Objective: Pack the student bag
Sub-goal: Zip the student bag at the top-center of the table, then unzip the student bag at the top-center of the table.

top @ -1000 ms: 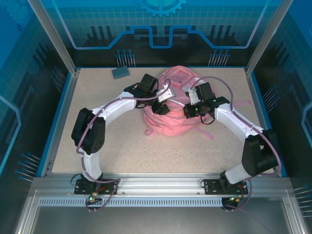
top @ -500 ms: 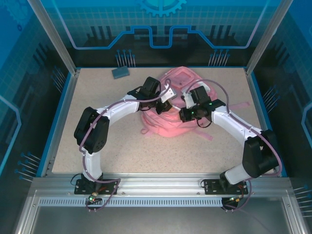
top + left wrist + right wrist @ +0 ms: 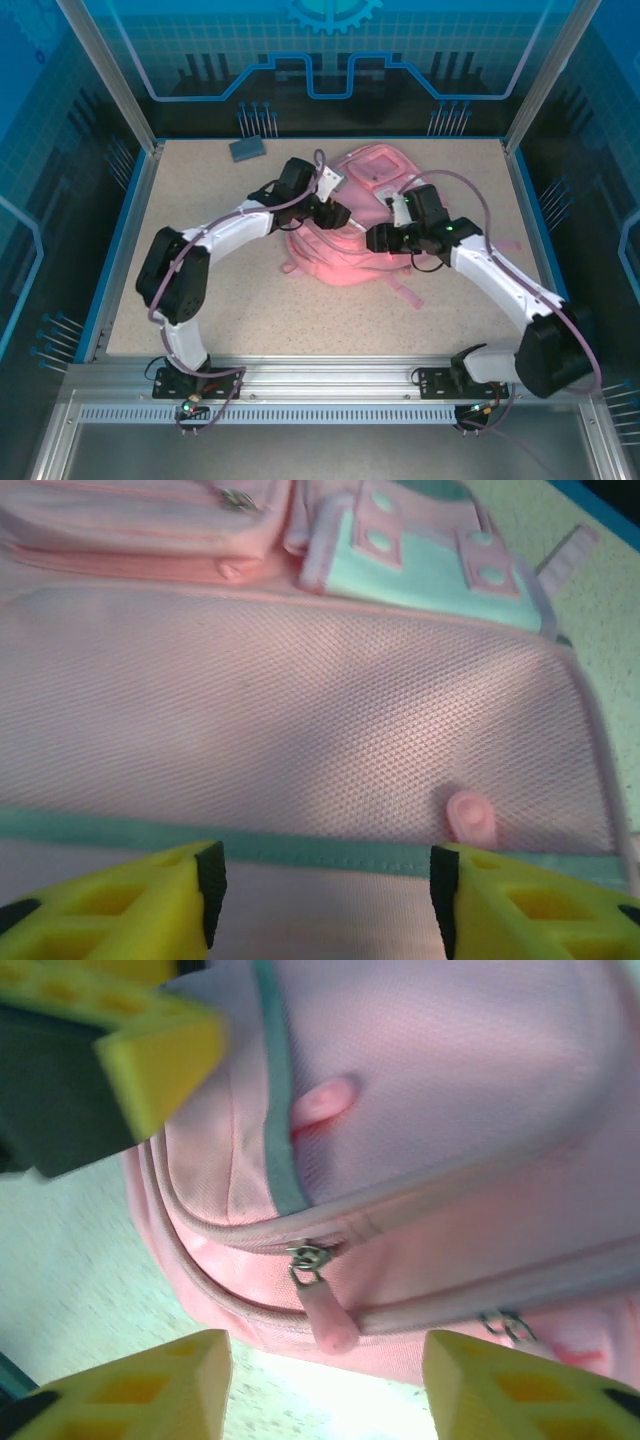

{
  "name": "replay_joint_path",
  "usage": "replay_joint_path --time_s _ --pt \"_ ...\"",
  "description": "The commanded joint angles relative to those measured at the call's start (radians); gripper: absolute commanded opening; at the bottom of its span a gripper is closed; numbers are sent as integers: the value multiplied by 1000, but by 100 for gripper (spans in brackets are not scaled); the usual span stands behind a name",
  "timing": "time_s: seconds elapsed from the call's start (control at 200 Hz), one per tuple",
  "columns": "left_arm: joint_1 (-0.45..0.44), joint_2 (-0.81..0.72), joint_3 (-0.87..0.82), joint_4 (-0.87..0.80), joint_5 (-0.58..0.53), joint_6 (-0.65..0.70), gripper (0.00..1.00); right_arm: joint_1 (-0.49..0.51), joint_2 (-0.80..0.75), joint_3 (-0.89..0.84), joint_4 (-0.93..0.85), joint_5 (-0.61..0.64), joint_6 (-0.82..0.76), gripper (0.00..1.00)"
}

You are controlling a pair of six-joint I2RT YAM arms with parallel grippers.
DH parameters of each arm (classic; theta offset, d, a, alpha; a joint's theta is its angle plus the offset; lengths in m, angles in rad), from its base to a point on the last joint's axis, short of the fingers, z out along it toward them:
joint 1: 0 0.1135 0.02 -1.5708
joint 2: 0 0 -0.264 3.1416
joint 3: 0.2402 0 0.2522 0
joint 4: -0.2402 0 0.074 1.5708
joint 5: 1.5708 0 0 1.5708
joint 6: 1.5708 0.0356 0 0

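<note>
Left gripper (image 3: 325,890) and right gripper (image 3: 322,1365) are gaping empty at student bag (image 3: 340,255); unzipping seemingly pending, requiring zip pull (image 3: 325,1318) pinched.

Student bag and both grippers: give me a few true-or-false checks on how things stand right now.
1. The left gripper and right gripper are both at the student bag. True.
2. The left gripper is shut on a strap. False: its jaws stand apart with nothing between them.
3. A pink zip pull lies just ahead of the right gripper's open jaws. True.
4. The grey-blue block is inside the bag. False: it lies on the table at the far left, apart from the bag.
</note>
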Motion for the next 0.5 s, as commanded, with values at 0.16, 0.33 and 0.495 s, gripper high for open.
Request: replay_joint_path --time_s 0.16,0.33,0.495 --pt "-83 -201 -75 -128 -263 -353 68 -152 -62 -32 54 -31 224 72" --pt "-188 -247 -99 -233 -345 -572 67 -202 -22 -23 77 -60 273 75" --pt "-275 -240 -112 -224 -365 -746 64 -223 22 -12 91 -92 299 77"
